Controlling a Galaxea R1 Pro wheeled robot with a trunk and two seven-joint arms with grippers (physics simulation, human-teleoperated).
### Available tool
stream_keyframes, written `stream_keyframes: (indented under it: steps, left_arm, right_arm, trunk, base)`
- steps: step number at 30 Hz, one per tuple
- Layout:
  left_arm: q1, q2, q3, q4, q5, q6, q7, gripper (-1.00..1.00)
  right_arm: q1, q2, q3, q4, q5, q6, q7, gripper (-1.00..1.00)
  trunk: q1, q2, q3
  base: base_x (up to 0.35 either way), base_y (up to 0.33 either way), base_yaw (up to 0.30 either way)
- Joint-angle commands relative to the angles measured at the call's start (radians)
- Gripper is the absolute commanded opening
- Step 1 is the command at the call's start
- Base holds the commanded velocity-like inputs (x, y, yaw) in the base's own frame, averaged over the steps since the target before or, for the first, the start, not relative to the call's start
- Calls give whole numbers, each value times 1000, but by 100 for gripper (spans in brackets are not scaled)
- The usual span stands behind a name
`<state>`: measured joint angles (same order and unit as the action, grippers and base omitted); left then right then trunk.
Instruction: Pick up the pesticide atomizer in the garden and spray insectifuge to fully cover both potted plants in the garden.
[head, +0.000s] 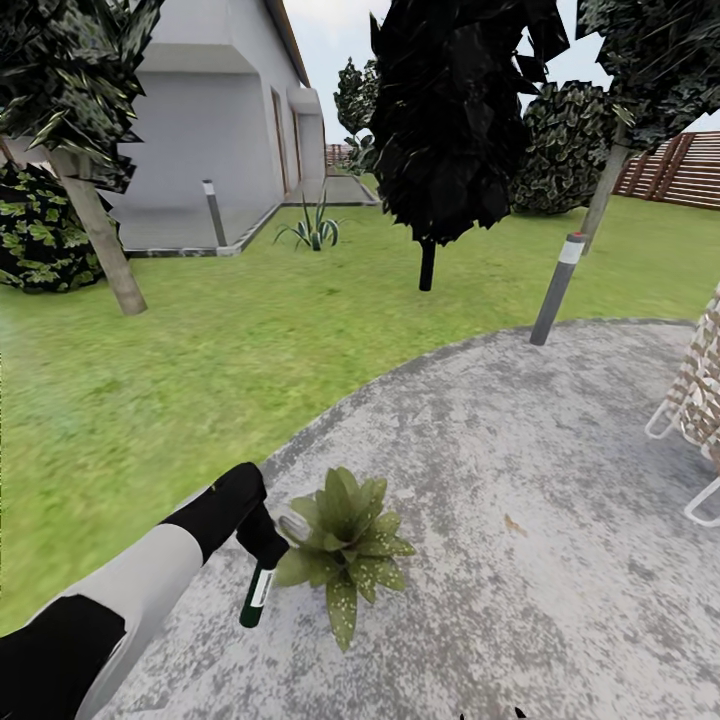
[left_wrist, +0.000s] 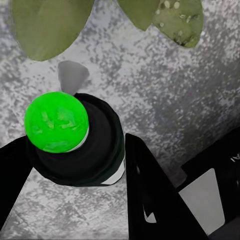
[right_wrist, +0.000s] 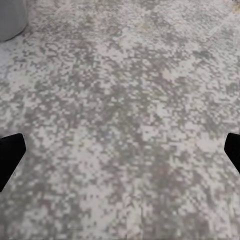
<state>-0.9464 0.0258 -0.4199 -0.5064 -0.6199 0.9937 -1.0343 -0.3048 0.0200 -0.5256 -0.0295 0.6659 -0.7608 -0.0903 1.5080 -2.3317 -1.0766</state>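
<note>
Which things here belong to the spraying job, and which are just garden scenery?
Part of the job:
- pesticide atomizer, held in the left end effector
- speckled potted plant beside it

Just scenery:
- paved patio
- grey bollard lamp at the patio edge
- striped agave
- white lattice chair
- house
- wooden fence

The dark green pesticide atomizer (head: 258, 592) with its white label band hangs bottom-down in the left hand (head: 263, 538), just beside the broad, pale-speckled potted plant (head: 347, 545) on the mottled grey patio (head: 520, 480).
</note>
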Motion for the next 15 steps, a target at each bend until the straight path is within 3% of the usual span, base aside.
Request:
stream_keyframes:
  steps: [1, 5, 10, 15]
  left_arm:
    - [1, 1, -3, 0, -9, 3, -10, -100]
    - [38, -6, -14, 29, -12, -1, -6, -100]
    - [101, -4, -32, 33, -14, -6, -1, -100]
    - [110, -7, -31, 33, -14, -3, 19, -100]
  right_arm:
    - [-1, 0, -2, 0, 11, -2, -9, 100]
    - [-1, 1, -2, 0, 11, -2, -9, 100]
    - [-1, 0, -2, 0, 11, -2, -9, 100]
    - [-1, 0, -2, 0, 10, -2, -9, 100]
  trunk:
    - [0, 0, -1]
    - [0, 0, -1]
    - [0, 0, -1]
    - [0, 0, -1]
  base:
    - [41, 276, 0]
    - [10, 208, 0]
    - [0, 19, 0]
    - [0, 1, -121]
